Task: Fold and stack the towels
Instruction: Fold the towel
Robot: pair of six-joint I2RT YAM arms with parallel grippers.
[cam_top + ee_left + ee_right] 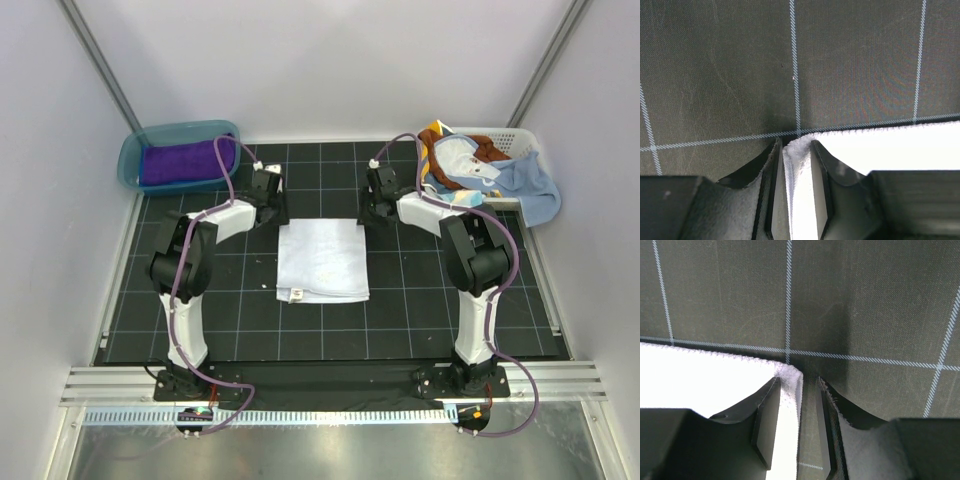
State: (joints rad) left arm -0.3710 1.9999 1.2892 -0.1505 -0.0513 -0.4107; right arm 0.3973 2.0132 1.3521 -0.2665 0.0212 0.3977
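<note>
Straddling the far corners of the white towel
The left gripper has cloth filling its gap, clamped or not I cannot tell; the right gripper stands apart, mat showing beside the corner. The towel lies flat mid-mat.

Teal tub back left, white basket back right, black gridded mat.

Bare mat is lying open around the towel's near half. Left arm and right arm are crowding its far corners; tub and basket are filling the mat's back corners.
</note>
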